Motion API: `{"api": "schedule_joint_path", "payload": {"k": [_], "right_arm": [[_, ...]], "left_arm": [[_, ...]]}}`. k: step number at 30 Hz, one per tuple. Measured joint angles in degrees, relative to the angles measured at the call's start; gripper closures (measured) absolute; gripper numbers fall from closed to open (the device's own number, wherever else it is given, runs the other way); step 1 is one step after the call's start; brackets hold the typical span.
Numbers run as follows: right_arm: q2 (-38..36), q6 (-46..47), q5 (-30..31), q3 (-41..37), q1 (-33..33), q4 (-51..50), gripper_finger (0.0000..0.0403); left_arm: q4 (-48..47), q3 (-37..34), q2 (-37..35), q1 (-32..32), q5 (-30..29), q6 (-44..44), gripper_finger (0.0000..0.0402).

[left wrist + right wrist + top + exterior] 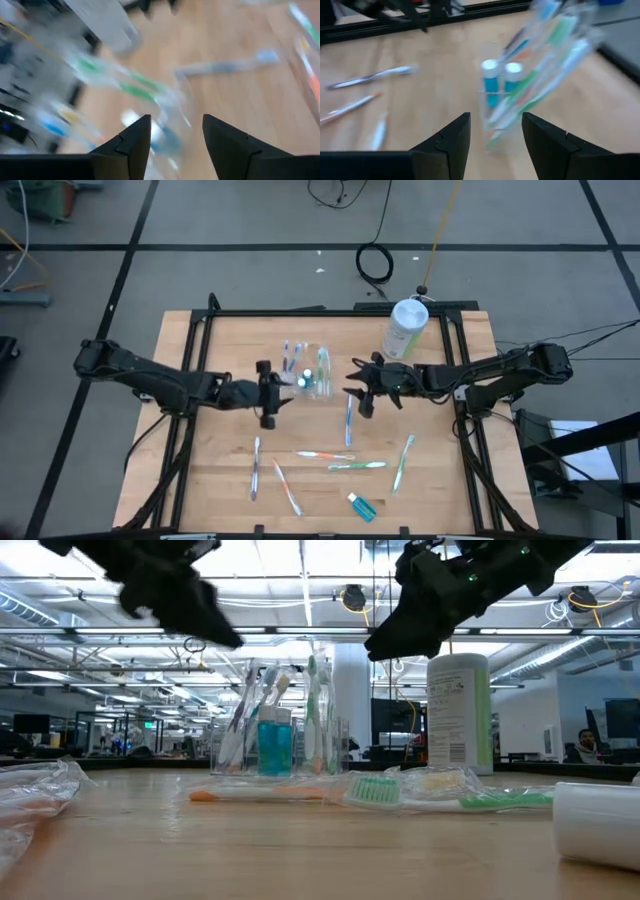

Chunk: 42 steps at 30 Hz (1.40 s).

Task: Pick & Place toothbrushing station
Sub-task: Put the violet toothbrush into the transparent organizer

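The toothbrushing station [308,372] is a small clear plastic holder. It stands upright on its base on the wooden table and holds several toothbrushes and two blue tubes. It also shows in the low view [280,735]. My left gripper [270,394] is open, just left of the station and above the table. In the left wrist view [175,135] the station [150,110] lies close ahead of it. My right gripper [358,390] is open, just right of the station, which shows ahead in the right wrist view [520,90]. Neither gripper holds anything.
A tall white-and-green canister [405,328] stands at the far right. Several loose toothbrushes [349,420] [325,454] [403,460] [255,468] lie on the near half of the table. A small blue tube [362,507] lies by the near edge. Crumpled clear plastic [30,790] lies at the near left.
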Motion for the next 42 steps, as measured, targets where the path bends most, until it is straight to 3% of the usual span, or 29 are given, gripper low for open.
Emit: {"api": "schedule_joint_path", "payload": {"k": [4, 7, 17, 20, 26, 35, 40, 42], "right_arm": [[0.0, 2.6, -6.0, 0.0, 0.3, -1.9, 0.0233], [0.0, 4.5, -7.3, -0.4, 1.7, -3.3, 0.0236], [0.0, 5.2, -7.3, -5.5, 5.8, -3.0, 0.0239], [0.0, -0.1, -7.2, -5.5, 5.8, 2.5, 0.0239], [0.0, -13.7, -7.2, -5.5, 5.6, 16.6, 0.0239], [0.0, -8.0, -7.2, -5.5, 5.6, 11.8, 0.0239], [0.0, -8.0, -7.2, -5.5, 5.6, 11.7, 0.0239], [0.0, -8.0, -7.2, -5.5, 5.6, 11.9, 0.0239]], "left_arm": [[-9.1, 0.0, 0.1, -2.4, 0.4, -4.3, 0.0224], [-13.6, 0.0, 0.2, -3.7, 2.0, -4.9, 0.0223], [-14.6, 0.0, 0.8, -6.7, 15.5, -4.0, 0.0222], [-15.7, 0.0, 0.8, -8.0, 18.9, -1.9, 0.0222], [-20.3, 0.0, 0.8, -10.5, 18.9, -0.7, 0.0222], [-22.2, 0.0, 0.8, -14.2, 18.9, -7.0, 0.0222], [-22.3, -1.0, 0.8, -17.9, 19.2, -0.2, 0.0222], [-22.4, -1.7, 0.8, -18.9, 21.5, -3.4, 0.0222]]}}
